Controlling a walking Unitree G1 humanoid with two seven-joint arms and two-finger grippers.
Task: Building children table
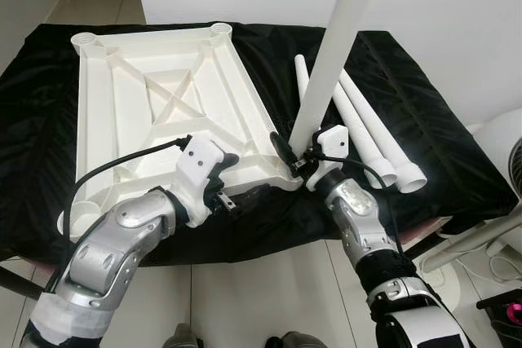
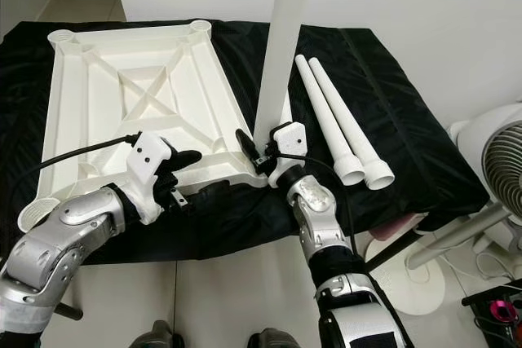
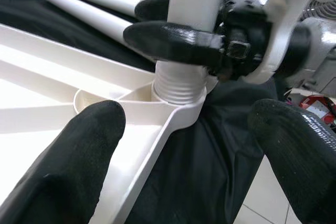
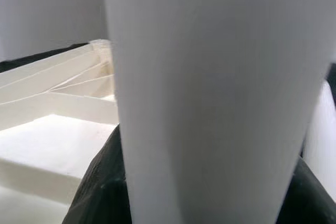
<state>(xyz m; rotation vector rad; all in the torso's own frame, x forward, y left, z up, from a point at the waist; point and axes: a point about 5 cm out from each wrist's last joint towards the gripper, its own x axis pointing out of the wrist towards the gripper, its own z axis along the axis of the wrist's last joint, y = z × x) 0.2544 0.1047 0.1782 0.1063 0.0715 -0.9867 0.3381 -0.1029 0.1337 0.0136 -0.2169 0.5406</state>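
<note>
Left eye view: white tabletop (image 1: 155, 112) lies upside down on the black cloth (image 1: 408, 120), ribs up. Right gripper (image 1: 295, 155) is clamped around the base of an upright table leg (image 1: 334, 46), whose long axis runs near vertical with a slight lean, its bottom end sitting at the corner socket (image 1: 287, 175) nearest the robot's right. Right forearm rises steeply from below, wrist bent in toward the leg. Left gripper (image 1: 236, 200) sits just beside the near edge of the tabletop, well to the left of that socket, forearm low and angled across. Spare legs (image 1: 371, 140) lie flat on the cloth to the right. Right eye view: same layout, fan (image 2: 497, 169) off the table's right. Left wrist view: left fingers (image 3: 79, 166) spread wide, holding nothing, aimed at the socket; leg's threaded end (image 3: 178, 85) is part-seated, threads still exposed, so probably more turning about the vertical axis is needed, and the right arm is the one placed for it. Right wrist view: leg fills the frame close up between the jaws.
</note>
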